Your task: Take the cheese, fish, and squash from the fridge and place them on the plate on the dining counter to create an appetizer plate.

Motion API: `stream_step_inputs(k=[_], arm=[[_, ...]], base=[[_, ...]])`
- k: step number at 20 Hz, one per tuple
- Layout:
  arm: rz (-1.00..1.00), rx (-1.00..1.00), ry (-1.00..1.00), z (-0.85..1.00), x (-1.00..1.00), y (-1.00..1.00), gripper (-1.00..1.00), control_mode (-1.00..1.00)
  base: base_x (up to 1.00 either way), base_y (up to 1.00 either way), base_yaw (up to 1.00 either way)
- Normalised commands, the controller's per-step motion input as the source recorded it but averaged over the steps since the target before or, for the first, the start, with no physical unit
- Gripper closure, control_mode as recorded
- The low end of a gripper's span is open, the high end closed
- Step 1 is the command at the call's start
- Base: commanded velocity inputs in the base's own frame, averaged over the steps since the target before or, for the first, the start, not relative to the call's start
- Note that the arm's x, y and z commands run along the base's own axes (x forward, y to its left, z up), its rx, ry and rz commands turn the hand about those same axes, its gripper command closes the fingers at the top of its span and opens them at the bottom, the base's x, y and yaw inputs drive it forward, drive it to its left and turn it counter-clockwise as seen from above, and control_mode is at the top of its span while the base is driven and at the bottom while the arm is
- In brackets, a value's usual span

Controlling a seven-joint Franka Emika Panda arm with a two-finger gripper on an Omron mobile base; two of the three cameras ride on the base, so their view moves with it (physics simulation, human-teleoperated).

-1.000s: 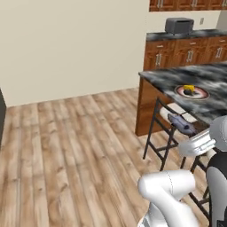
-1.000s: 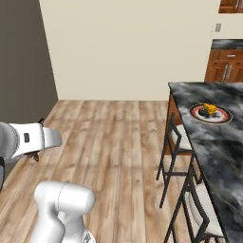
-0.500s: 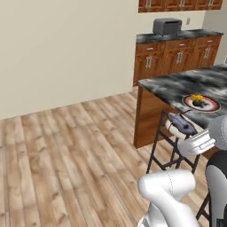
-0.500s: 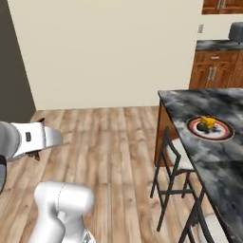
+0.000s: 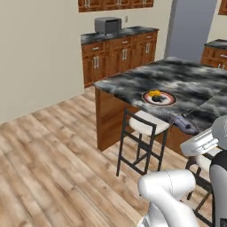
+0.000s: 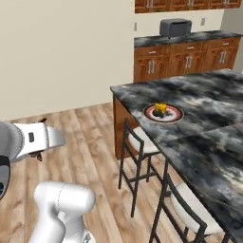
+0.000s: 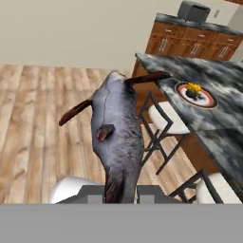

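Hand view: the fish [image 7: 116,128] fills the middle, a slim grey body with thin dark reddish fins, rising from the gripper [image 7: 119,190] at 6 o'clock and pointing toward 12. The jaws are closed on its narrow tail end, so most of the body hangs out past the fingers, unsupported. In the left base view the fish [image 5: 184,124] sits at the end of the arm, off the near edge of the dining counter [image 5: 190,82].

The plate [image 7: 196,95] lies at about 2 o'clock from the fish on the marbled top, already carrying the cheese [image 7: 192,87] and the dark squash [image 7: 191,93], touching each other near its centre. The stools [image 5: 144,124] stand between the robot and the counter.

I'd judge the fish light but smooth-skinned and tapered, likely to pivot or slide in a tail hold. A grip nearer mid-body would be steadier. The bare part of the plate is narrow, so the long body may overhang the rim.
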Motion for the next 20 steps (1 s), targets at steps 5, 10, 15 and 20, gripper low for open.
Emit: stream_step_inputs(k=[5, 10, 15, 20], arm=[[0.00, 0.00, 0.00, 0.00, 0.00, 0.00, 1.00, 1.00], [0.00, 0.00, 0.00, 0.00, 0.00, 0.00, 1.00, 1.00], [0.00, 0.00, 0.00, 0.00, 0.00, 0.00, 1.00, 1.00], [0.00, 0.00, 0.00, 0.00, 0.00, 0.00, 1.00, 1.00]], base=[[0.23, 0.26, -0.64], [0.30, 0.70, -0.65], [0.26, 0.99, -0.59], [0.12, 1.00, -0.53]])
